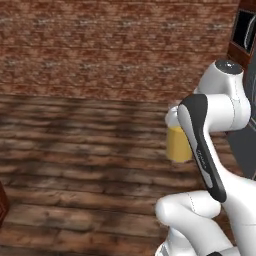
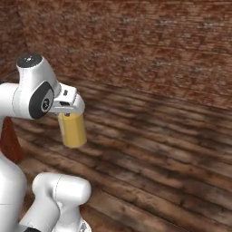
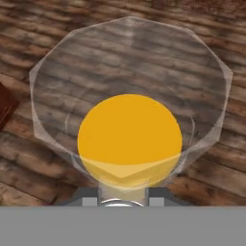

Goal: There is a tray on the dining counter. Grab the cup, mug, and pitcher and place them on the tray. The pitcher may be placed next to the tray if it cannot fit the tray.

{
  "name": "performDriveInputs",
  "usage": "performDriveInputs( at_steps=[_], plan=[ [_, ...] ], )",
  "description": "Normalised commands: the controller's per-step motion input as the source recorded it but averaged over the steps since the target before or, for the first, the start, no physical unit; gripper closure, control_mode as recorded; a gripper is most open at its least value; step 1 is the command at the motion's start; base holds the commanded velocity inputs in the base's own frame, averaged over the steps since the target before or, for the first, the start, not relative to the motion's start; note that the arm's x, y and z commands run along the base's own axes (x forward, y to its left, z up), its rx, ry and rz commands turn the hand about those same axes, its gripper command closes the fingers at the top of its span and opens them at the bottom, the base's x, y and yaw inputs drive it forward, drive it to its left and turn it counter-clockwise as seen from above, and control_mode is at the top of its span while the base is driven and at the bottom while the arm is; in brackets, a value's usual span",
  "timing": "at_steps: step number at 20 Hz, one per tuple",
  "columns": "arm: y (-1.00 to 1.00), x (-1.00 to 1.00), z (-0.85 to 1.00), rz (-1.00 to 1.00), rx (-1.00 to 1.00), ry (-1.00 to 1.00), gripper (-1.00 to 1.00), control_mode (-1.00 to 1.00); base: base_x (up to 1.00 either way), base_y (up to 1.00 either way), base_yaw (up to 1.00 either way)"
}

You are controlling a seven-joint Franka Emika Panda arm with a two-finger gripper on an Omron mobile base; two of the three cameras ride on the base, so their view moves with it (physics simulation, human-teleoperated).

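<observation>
One pitcher [image 3: 129, 139] hangs clamped between jaws; floor [image 2: 158, 149] below.

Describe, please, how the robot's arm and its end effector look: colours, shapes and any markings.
The arm is glossy white, built of thick rounded links. A long dark grey, almost black panel runs along one link, with faint small lettering too blurred to read. The joint cap on top is a grey disc. The end effector has a boxy white-grey body. No cables are visible.
</observation>
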Motion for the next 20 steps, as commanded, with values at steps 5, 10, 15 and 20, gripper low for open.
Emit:
performDriveInputs(
  at_steps=[5, 10, 15, 20],
  plan=[
    [0.00, 0.00, 0.00, 0.00, 0.00, 0.00, 1.00, 1.00, 1.00, -0.27, 0.01],
    [0.00, 0.00, 0.00, 0.00, 0.00, 0.00, 1.00, 1.00, 1.00, -0.16, 0.06],
    [0.00, 0.00, 0.00, 0.00, 0.00, 0.00, 1.00, 1.00, 1.00, -0.24, 0.43],
    [0.00, 0.00, 0.00, 0.00, 0.00, 0.00, 1.00, 1.00, 1.00, -0.27, 0.72]
  ],
)
